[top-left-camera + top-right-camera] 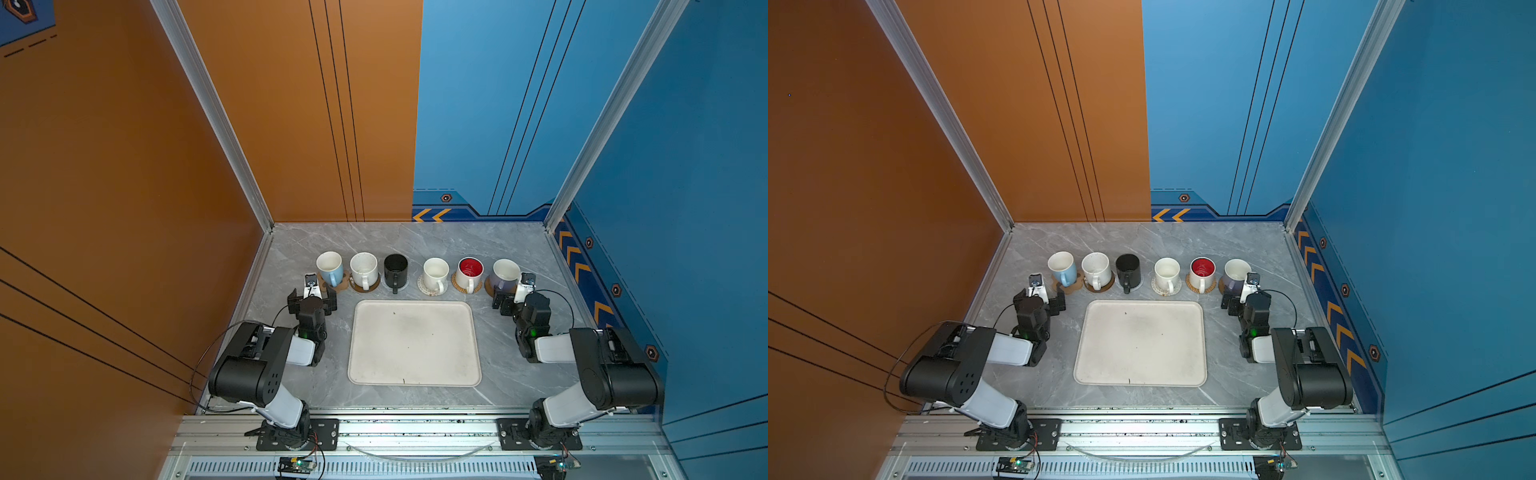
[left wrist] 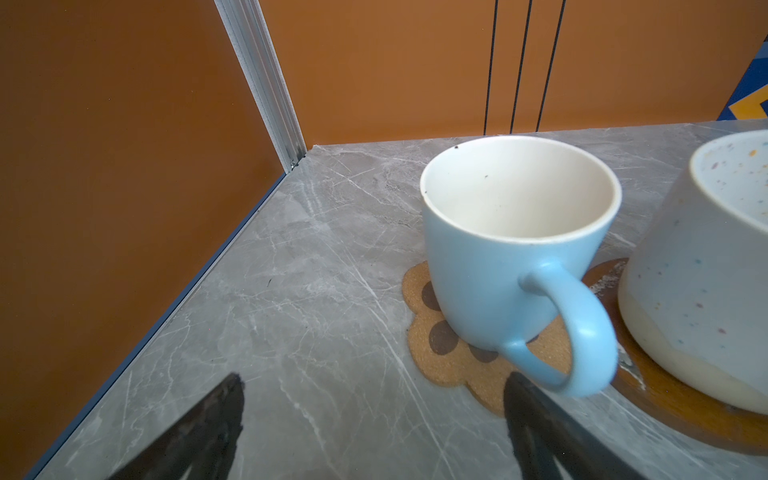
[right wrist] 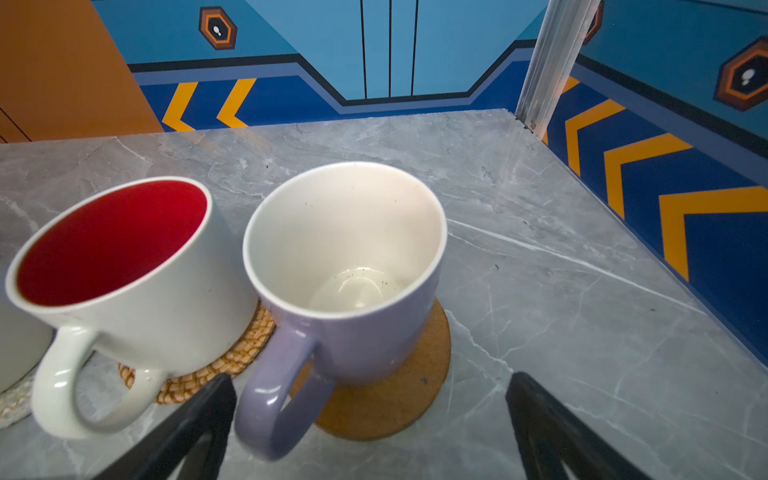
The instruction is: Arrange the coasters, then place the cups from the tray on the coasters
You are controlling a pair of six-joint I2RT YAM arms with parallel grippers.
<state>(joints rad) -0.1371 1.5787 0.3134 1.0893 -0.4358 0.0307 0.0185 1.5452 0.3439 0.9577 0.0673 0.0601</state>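
Six cups, six coasters beneath them, one tray, and two robot arms.

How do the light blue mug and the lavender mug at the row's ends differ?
The light blue mug stands at the left end, the lavender mug at the right. The blue one sits on a paw-shaped coaster, the lavender one on a round brown disc. Both are upright, empty, pale inside.

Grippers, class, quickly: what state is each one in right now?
Left gripper: open, holding nothing.
Right gripper: open, holding nothing.
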